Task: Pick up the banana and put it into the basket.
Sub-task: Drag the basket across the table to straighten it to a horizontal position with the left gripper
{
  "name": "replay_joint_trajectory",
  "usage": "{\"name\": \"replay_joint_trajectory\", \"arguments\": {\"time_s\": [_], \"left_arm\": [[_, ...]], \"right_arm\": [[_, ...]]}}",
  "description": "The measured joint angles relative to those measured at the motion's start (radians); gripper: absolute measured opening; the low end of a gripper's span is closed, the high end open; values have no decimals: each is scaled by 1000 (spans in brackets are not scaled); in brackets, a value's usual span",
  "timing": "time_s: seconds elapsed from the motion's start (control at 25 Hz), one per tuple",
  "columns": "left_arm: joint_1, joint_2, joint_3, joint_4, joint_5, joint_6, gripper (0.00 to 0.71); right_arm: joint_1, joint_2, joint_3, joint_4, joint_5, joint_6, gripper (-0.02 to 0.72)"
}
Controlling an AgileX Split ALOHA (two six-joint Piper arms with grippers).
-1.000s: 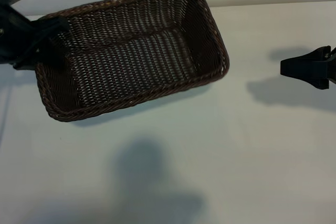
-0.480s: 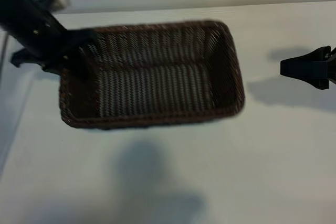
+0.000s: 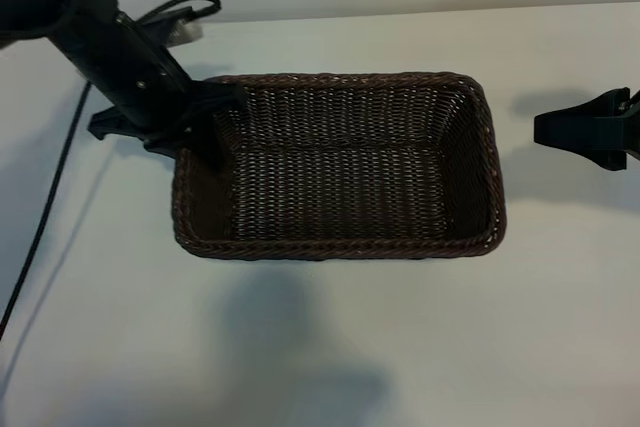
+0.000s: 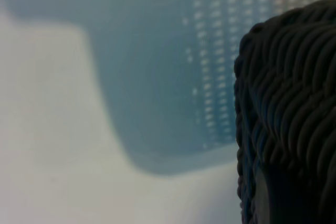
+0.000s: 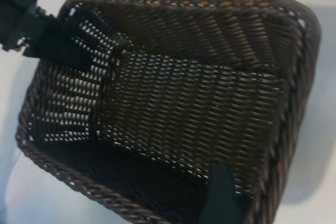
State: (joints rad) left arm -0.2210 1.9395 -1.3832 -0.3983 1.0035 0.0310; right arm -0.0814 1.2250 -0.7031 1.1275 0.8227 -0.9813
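Note:
The dark brown woven basket (image 3: pixel 340 249) is held lengthwise just above the middle of the white table, and nothing is inside it. My left gripper (image 3: pixel 207 129) is shut on the rim of its left short wall; the left wrist view shows that braided rim (image 4: pixel 289 103) very close. In the right wrist view I look down into the basket (image 5: pixel 184 103), with the left gripper (image 5: pixel 50 40) at its far end. My right gripper (image 3: pixel 540 128) hangs open at the table's right edge, apart from the basket; one of its fingers (image 5: pixel 223 195) shows. The banana is out of view.
A black cable (image 3: pixel 45 217) trails down the table's left side from the left arm (image 3: pixel 120 57). A pale wall runs along the back. Bare white tabletop (image 3: pixel 320 347) spreads in front of the basket and between it and the right gripper.
The left gripper has carried the basket to the right and toward the front, turning it from tilted to square with the table. The right gripper has not moved.

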Motion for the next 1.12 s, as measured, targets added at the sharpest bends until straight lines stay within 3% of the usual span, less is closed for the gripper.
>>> {"name": "replay_joint_trajectory", "arguments": {"time_s": [0.48,1.12], "left_arm": [[0,81,0,-17,-51,42,164],[0,83,0,-20,-86,54,164]], "right_arm": [[0,0,0,0,0,0,542],[0,0,0,0,0,0,542]]}}
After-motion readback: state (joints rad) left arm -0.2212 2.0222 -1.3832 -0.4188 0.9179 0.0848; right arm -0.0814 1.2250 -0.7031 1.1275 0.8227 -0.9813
